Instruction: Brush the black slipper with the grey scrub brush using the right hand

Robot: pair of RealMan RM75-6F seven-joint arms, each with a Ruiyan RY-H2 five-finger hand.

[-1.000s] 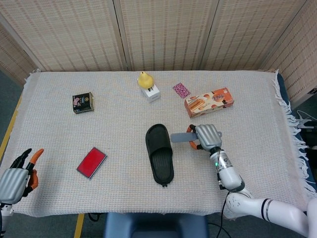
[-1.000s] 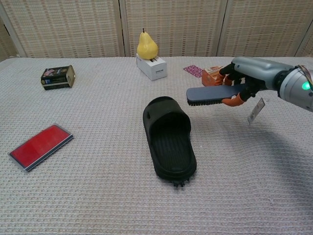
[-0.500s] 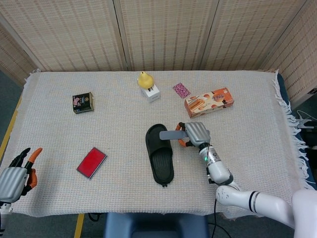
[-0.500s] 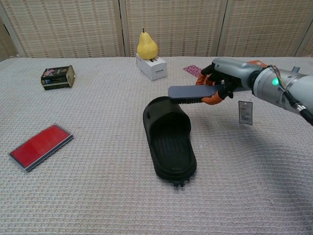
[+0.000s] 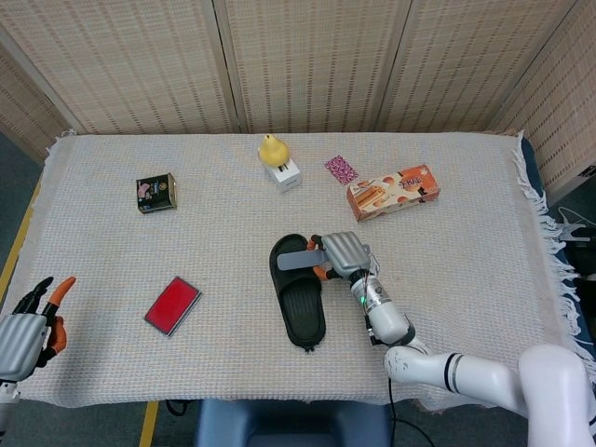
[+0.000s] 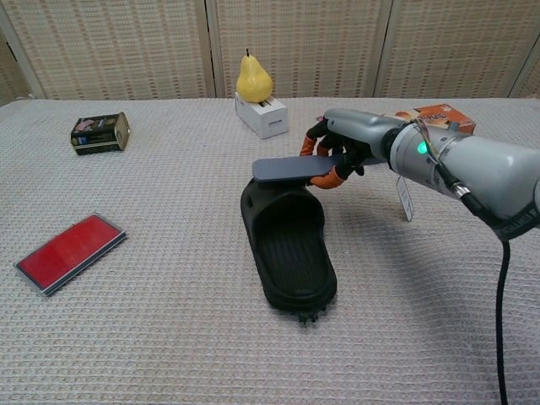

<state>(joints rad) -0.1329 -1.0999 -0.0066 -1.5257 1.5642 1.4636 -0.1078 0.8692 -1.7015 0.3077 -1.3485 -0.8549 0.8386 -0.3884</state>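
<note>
1. My right hand [image 6: 346,148] grips the brush [image 6: 291,169] by its handle end, fingers wrapped over the top and thumb beneath
2. The brush lies roughly level, its free end reaching left over the strap end of the slipper [image 6: 289,245]; whether the bristles touch the strap I cannot tell
3. The slipper lies sole-down near the middle of the table [image 5: 484,251], its open end toward me and its strap end away, under the brush [image 5: 298,258]
4. A white tag [image 6: 404,201] hangs below my right wrist
5. My left hand [image 5: 26,326] sits at the near left edge of the table, fingers apart and holding nothing
6. A red case [image 6: 69,251] lies left of the slipper, well apart from it
7. At the far side stand a dark tin [image 6: 100,133], a pear [image 6: 253,80] on a white box [image 6: 261,116], a patterned packet [image 5: 341,169] and an orange box [image 5: 393,191]
</note>
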